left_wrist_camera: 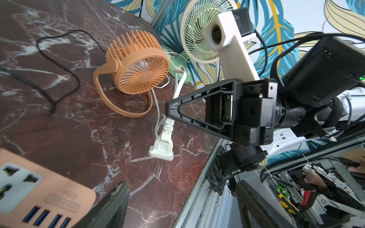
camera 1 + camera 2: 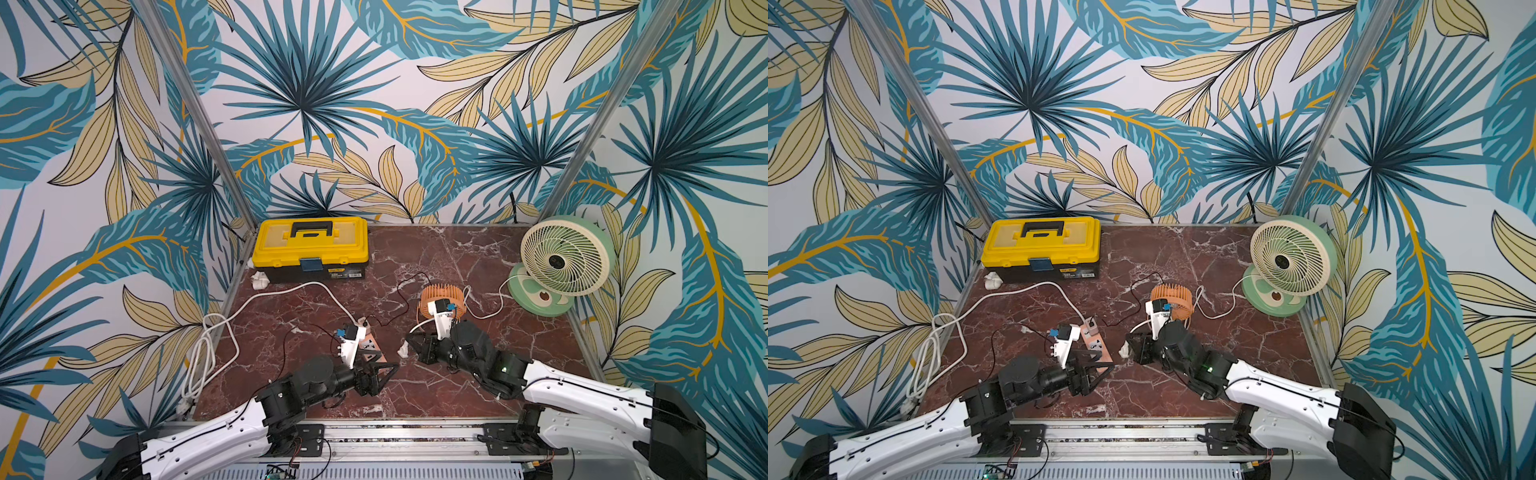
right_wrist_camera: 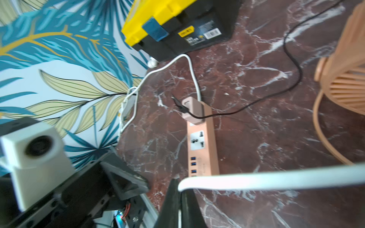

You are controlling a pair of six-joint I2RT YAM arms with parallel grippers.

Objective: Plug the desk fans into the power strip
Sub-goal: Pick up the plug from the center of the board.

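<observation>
Right wrist view: right end effector pinches one cord; left end effector released

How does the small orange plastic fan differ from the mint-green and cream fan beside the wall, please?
The orange fan is orange all over; the green fan has a cream grille on a mint-green body. The orange fan is smaller than the green fan. The orange fan rests on a thin loop stand mid-table; the green fan sits on a solid round base in the far right corner. Both have round slatted grilles.
</observation>
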